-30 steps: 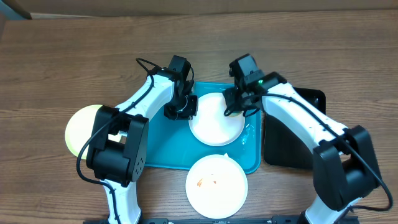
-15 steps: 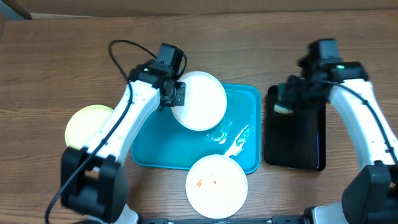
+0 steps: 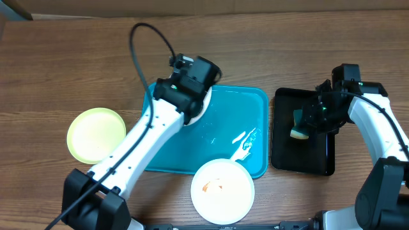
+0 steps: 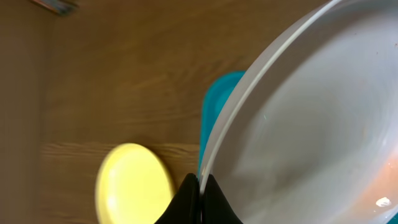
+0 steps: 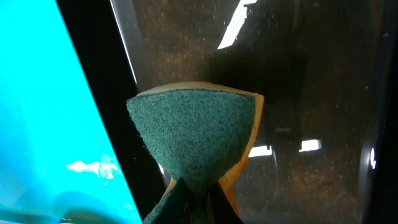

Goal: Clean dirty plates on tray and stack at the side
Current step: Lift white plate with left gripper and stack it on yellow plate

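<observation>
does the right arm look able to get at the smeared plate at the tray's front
Probably yes: the right gripper, shut on the sponge, has nothing between it and the smeared plate; the left gripper holds its white plate over the far corner of the tray.

Even overhead light lit the bench [image 3: 64, 64] brightly, and shadows were soft. White glare streaked the wet tray [image 3: 223, 121]. The left wrist view was blurred: the white plate [image 4: 311, 124] and the yellow plate [image 4: 134, 183] beside the tray looked soft. The sponge [image 5: 196, 134] was sharp, and lamp reflections glinted on the black tray [image 5: 311, 155].

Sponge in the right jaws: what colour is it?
The sponge has a dark green face on a yellow-orange body, clearest in right wrist view.
</observation>
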### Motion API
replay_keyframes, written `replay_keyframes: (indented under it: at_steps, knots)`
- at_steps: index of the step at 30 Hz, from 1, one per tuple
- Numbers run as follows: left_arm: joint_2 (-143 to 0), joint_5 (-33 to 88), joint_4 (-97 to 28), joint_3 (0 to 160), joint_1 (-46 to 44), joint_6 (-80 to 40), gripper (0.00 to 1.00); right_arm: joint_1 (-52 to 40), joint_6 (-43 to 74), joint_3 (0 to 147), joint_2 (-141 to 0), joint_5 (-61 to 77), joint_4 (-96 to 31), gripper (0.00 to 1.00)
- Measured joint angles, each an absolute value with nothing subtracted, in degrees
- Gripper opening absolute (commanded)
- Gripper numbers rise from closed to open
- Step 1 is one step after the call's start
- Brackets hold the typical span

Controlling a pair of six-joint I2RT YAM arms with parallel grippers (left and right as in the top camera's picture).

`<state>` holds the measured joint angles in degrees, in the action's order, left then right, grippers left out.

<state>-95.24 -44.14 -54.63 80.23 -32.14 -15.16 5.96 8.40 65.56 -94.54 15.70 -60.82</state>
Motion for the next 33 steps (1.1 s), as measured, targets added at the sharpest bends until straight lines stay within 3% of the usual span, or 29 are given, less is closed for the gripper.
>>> replay_keyframes:
  at_steps: [7, 18, 26, 33]
  knots:
    - [-95.24, -60.51, -54.83, 80.23, -38.72, -16.43, 0.04, 5.96, 7.81, 65.12, -94.54, 15.75, -60.36, 0.04]
    - [-95.24, -67.05, -55.33, 80.23, -39.75, -16.6, 0.04, 5.96, 7.64, 65.12, -94.54, 15.9, -60.27, 0.04]
    - [-95.24, -67.37, -55.44, 80.23, -39.7, -16.62, 0.04, 5.98, 7.57, 65.12, -94.54, 16.1, -60.27, 0.04]
    - [-95.2, -54.19, -62.52, 80.23, -33.65, -23.03, 0.04, 5.98, 7.49, 65.12, -94.54, 16.12, -60.25, 0.04]
